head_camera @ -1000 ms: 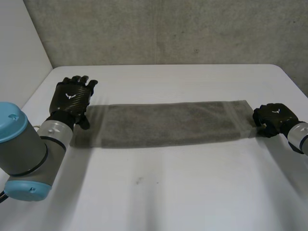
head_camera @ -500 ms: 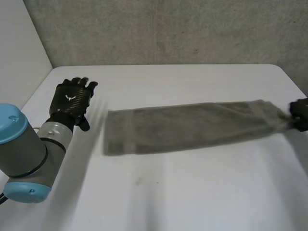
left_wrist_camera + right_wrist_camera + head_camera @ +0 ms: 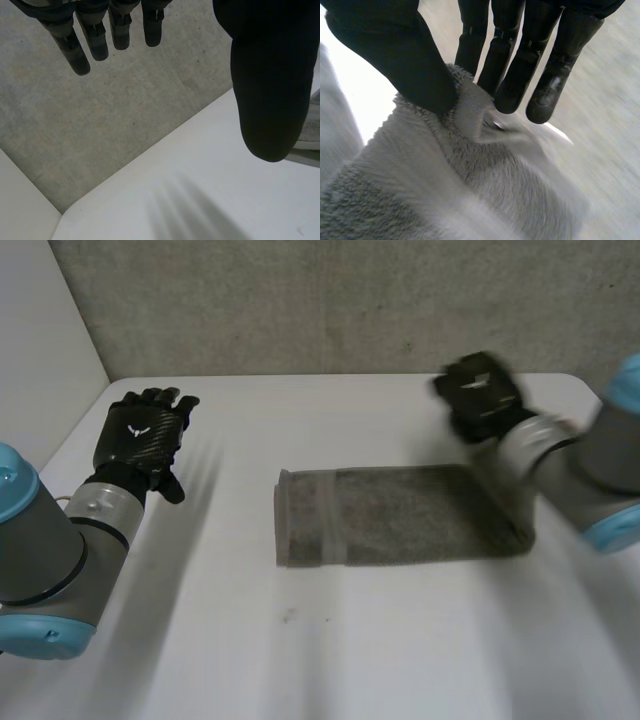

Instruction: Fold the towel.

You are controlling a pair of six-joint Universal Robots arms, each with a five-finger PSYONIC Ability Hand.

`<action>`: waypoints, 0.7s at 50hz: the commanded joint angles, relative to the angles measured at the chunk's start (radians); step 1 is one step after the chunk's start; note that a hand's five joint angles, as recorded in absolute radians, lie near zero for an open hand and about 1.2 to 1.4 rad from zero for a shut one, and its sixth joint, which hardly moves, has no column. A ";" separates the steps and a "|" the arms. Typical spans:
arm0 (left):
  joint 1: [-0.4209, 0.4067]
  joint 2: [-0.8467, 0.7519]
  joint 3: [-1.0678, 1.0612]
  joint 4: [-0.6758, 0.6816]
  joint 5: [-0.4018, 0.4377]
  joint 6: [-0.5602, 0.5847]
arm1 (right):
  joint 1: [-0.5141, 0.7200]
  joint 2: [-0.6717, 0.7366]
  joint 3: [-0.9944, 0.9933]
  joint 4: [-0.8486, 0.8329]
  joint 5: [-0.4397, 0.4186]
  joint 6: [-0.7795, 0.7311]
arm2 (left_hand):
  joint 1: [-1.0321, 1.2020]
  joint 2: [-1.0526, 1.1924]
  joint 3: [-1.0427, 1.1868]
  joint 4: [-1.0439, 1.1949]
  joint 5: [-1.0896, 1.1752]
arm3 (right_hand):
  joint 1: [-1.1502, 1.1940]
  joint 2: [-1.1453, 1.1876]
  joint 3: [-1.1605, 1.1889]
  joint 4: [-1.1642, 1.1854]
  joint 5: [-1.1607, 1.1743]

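Note:
A grey towel (image 3: 400, 515) lies in the middle of the white table (image 3: 330, 650), with its left end flat. My right hand (image 3: 482, 395) is raised above the towel's right part. In the right wrist view the thumb and fingers (image 3: 512, 85) of this hand (image 3: 395, 50) pinch an end of the towel (image 3: 445, 185), which hangs below them. My left hand (image 3: 142, 438) hovers open over the table's far left, well apart from the towel. In the left wrist view its fingers (image 3: 100, 35) are straight, and an edge of the towel (image 3: 312, 125) shows past the thumb.
A concrete wall (image 3: 350, 300) runs along the table's far edge and a white panel (image 3: 40, 340) stands at the left. Bare table lies in front of the towel and to its left.
My right hand shut on the towel's right end, pulled the towel rightward, then lifted that end and swung it back left over the towel. The left hand barely moved.

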 commanded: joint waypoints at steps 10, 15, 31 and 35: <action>-0.046 -0.015 0.034 -0.003 -0.002 -0.006 | 0.348 0.175 0.052 -0.044 0.006 0.006 | -0.004 0.009 0.008 0.006 -0.030 | -0.292 -0.422 -0.454 -0.457 -0.363; -0.085 -0.067 0.096 -0.003 -0.002 -0.011 | 0.325 0.116 0.078 -0.005 0.023 0.041 | -0.004 0.009 0.008 0.006 -0.030 | -0.857 -0.988 -1.020 -1.023 -0.928; -0.239 -0.342 0.326 -0.006 -0.034 -0.078 | -0.092 -0.088 0.356 0.087 -0.023 0.317 | 0.000 0.013 0.012 0.010 -0.026 | -0.857 -0.988 -1.020 -1.023 -0.928; -0.261 -0.394 0.328 -0.009 -0.043 -0.075 | -0.131 -0.075 0.411 0.087 -0.049 0.201 | 0.000 0.013 0.012 0.010 -0.026 | -0.824 -0.955 -0.987 -0.990 -0.896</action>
